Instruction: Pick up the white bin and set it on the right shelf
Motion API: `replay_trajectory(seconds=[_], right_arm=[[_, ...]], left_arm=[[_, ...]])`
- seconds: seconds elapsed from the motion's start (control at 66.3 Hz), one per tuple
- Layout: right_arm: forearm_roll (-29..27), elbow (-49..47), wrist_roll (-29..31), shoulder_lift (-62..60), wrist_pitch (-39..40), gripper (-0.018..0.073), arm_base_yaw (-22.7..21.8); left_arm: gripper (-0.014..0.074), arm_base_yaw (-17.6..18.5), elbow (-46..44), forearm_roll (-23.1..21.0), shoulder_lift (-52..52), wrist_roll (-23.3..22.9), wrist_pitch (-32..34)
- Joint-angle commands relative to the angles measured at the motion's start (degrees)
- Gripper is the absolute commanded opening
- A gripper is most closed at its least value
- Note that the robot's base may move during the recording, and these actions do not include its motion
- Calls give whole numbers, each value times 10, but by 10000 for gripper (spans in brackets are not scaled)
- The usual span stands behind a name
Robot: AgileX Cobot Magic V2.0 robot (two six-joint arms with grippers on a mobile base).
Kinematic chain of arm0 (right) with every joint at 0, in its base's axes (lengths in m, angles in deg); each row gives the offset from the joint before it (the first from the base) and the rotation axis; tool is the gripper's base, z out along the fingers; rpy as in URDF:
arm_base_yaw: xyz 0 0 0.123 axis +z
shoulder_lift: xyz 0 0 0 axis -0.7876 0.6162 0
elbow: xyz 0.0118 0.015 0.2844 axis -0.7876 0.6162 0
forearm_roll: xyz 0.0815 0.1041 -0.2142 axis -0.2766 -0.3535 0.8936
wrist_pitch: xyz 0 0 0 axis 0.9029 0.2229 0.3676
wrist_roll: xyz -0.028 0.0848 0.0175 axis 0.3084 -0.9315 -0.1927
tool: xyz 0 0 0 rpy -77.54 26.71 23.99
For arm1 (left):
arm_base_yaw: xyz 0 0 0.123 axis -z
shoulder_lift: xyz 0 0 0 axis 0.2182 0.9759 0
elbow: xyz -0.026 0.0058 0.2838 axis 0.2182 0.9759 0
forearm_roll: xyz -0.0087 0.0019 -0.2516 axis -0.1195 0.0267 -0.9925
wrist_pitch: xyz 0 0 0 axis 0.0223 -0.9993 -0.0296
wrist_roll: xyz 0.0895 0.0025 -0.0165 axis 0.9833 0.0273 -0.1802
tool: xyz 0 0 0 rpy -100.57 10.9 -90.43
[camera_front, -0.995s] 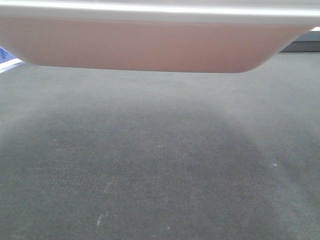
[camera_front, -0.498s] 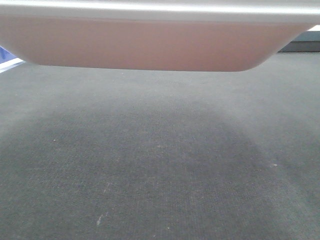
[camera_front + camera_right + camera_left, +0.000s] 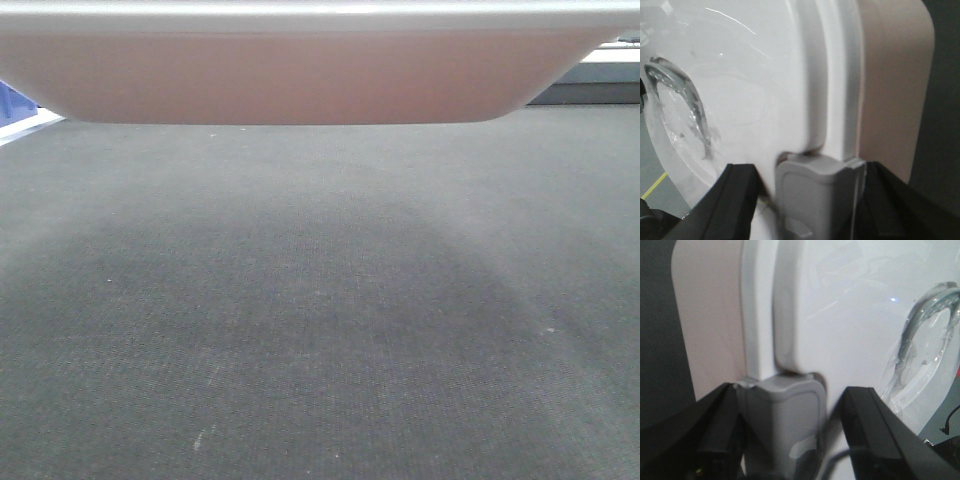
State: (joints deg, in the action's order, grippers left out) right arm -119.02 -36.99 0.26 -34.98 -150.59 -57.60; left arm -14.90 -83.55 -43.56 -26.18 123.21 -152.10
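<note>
Transport looks like the current step: the white bin (image 3: 300, 80) hangs clear of the carpet (image 3: 320, 330), slung crossways between both arms with its long axis running left to right, so each arm has one end and neither is nearer. Left end effector (image 3: 790, 392) is clamped on the grey latch (image 3: 782, 430) sitting right between its fingers, and the right end effector (image 3: 807, 170) pinches the opposite latch (image 3: 815, 200), both barely clip-wide. Right shelf isn't visible, so I can't tell which way to swing.
</note>
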Motion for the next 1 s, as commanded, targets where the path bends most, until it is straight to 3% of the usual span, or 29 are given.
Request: replay_trajectory(seconds=[0.0,0.407,0.618,0.98], right_arm=[[-160,-22,3,-10,-53,390,11],[-158,-22,7,-10,-53,390,11],[-157,-22,18,-10,-53,390,11],[-157,-22,19,-10,-53,390,11]], left_arm=[[251,10,-20,-119,-4,10,-63],[251,10,-20,-130,-4,10,-50],[250,10,-20,-159,-4,9,-47],[250,10,-20,-159,-4,8,-47]])
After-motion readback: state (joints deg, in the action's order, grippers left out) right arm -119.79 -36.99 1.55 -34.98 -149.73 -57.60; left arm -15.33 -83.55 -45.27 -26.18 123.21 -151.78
